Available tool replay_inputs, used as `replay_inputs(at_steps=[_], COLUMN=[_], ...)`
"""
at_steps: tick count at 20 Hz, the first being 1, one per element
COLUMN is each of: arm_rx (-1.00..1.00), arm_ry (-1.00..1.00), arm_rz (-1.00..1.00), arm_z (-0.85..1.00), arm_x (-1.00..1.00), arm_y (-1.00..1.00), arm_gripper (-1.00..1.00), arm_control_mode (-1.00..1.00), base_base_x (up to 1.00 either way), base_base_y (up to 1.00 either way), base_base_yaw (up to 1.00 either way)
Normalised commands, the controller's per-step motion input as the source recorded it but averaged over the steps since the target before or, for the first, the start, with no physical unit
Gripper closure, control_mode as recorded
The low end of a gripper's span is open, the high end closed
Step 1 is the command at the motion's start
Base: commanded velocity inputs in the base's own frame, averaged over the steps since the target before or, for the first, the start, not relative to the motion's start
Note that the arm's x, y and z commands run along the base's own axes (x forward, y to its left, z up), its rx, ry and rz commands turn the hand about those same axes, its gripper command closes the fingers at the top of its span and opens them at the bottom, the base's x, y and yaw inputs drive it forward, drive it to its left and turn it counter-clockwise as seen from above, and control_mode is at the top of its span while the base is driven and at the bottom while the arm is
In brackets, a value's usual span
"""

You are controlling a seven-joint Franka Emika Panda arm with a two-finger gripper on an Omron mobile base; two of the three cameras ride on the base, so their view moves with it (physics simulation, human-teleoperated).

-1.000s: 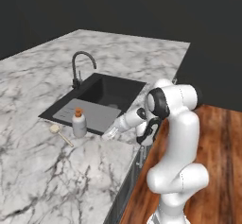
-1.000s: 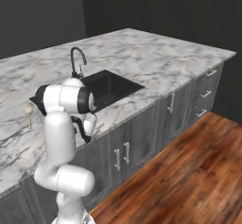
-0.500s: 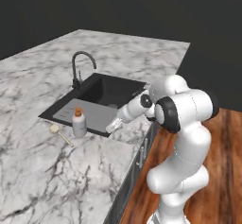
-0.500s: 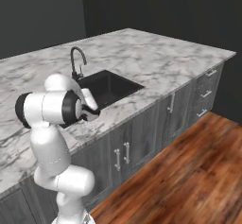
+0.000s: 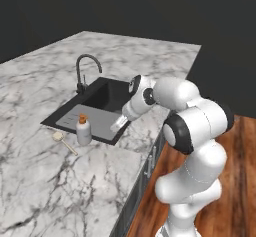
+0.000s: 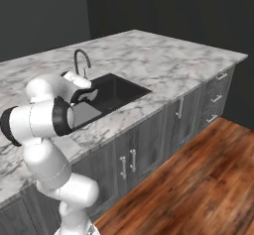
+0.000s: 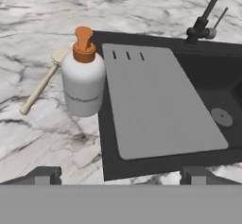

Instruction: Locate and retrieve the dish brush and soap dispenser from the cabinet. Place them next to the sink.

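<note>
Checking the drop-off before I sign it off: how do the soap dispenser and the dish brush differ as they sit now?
The soap dispenser stands upright; the dish brush lies flat on the marble counter. The dispenser is a fat white bottle with an orange pump, the brush a thin tan stick with a pale round head. The dispenser stands at the sink rim; the brush lies just beyond it. Both rest free beside the sink.

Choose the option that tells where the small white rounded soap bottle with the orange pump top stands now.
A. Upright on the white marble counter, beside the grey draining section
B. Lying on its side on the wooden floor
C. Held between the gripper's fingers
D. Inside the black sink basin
A: the soap bottle stands upright on the marble counter beside the draining section, with the wooden dish brush behind it.
</note>
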Motion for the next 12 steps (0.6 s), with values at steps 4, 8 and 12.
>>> replay_inputs(at_steps=[4, 8, 12], arm_rx=[-0.07, -0.10, -0.02], arm_ry=[0.04, 0.14, 0.22], arm_rz=[-0.08, -0.10, -0.16], arm_z=[0.54, 0.68, 0.63], arm_x=[-0.40, -0.20, -0.11], arm_y=[-0.35, -0.35, -0.30], arm_gripper=[-1.00, -1.00, -1.00], arm_control_mode=[-1.00, -1.00, -1.00], base_base_x=[0.00, 0.00, 0.00], base_base_y=[0.00, 0.00, 0.00], base_base_yaw=[0.00, 0.00, 0.00])
